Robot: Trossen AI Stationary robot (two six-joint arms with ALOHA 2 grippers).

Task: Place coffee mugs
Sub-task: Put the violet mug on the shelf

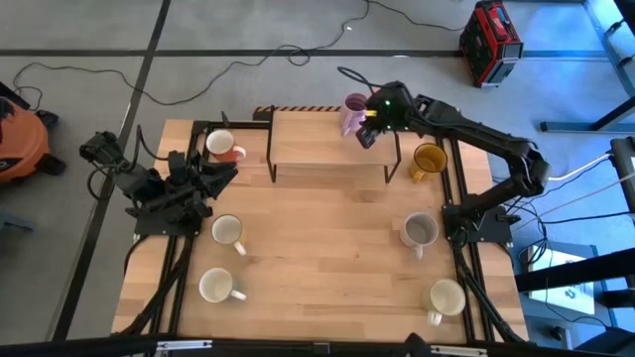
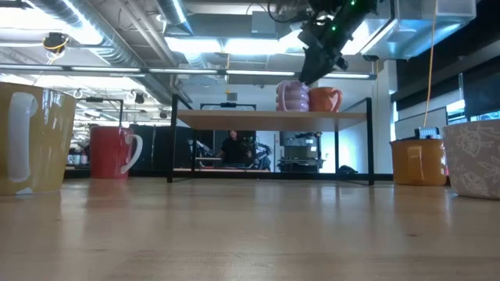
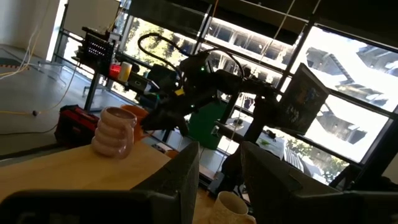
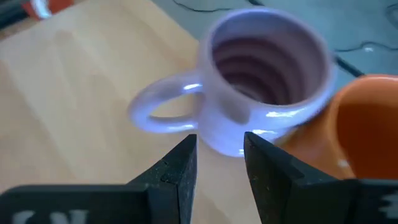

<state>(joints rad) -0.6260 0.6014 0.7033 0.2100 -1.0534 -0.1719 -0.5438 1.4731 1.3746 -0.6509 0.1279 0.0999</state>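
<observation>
A ribbed purple mug [image 1: 353, 111] [image 2: 292, 96] [image 4: 267, 81] stands upright on the far right corner of the raised wooden shelf [image 1: 327, 144]. An orange mug [image 2: 324, 99] [image 4: 367, 130] stands close beside it. My right gripper [image 1: 367, 137] [image 2: 308, 72] [image 4: 221, 158] hovers just above the purple mug near its handle [image 4: 163, 109], open, with nothing between the fingers. My left gripper [image 1: 230, 171] [image 3: 219, 162] waits at the table's left side, open and holding nothing.
On the tabletop, a red-orange mug [image 1: 222, 146] and two mugs with white insides [image 1: 228, 232] [image 1: 216, 287] stand on the left. A mustard mug [image 1: 429, 159], a grey mug [image 1: 420, 231] and a cream mug [image 1: 446, 297] stand on the right. The table's middle is bare wood.
</observation>
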